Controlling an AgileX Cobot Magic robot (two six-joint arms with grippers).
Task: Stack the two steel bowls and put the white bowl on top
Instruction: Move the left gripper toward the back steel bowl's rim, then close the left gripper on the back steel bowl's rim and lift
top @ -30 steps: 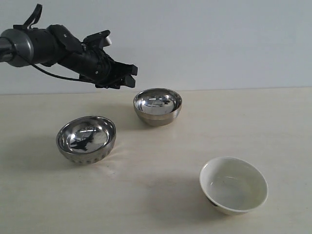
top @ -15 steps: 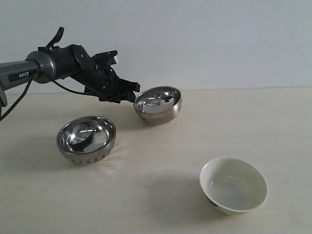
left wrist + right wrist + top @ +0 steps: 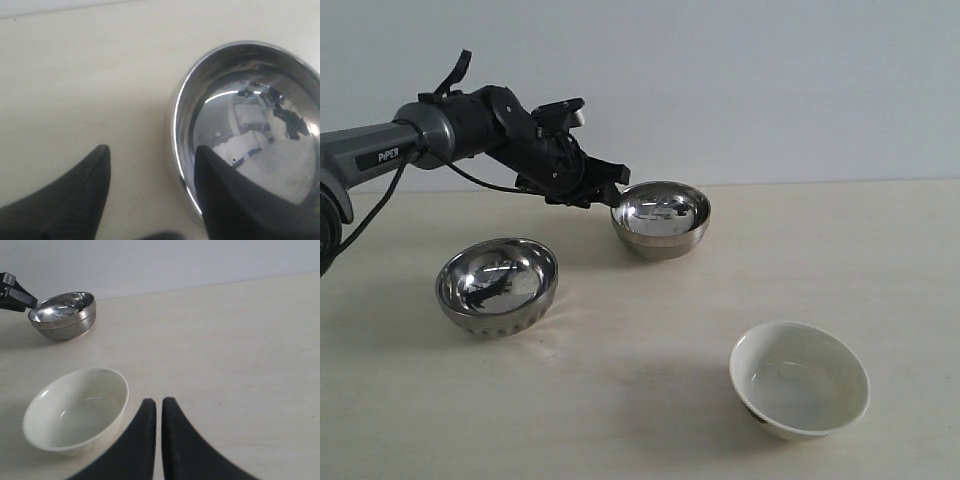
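Left wrist view shows the left gripper (image 3: 151, 148) spread open astride the rim of the smooth steel bowl (image 3: 250, 125), one finger over its hollow, one outside.

The white bowl (image 3: 799, 380) looks like glossy glazed ceramic. Left of it, the ribbed steel bowl (image 3: 497, 285) and smooth-sided steel bowl (image 3: 661, 218) are mirror-polished metal. The tabletop (image 3: 620, 410) is smooth and faintly sheened. The left pincer (image 3: 151, 148) is matt black.

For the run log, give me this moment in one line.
left gripper: open, straddling smooth bowl rim | right gripper: shut, empty, near white bowl | ribbed bowl: apart | stacked: none
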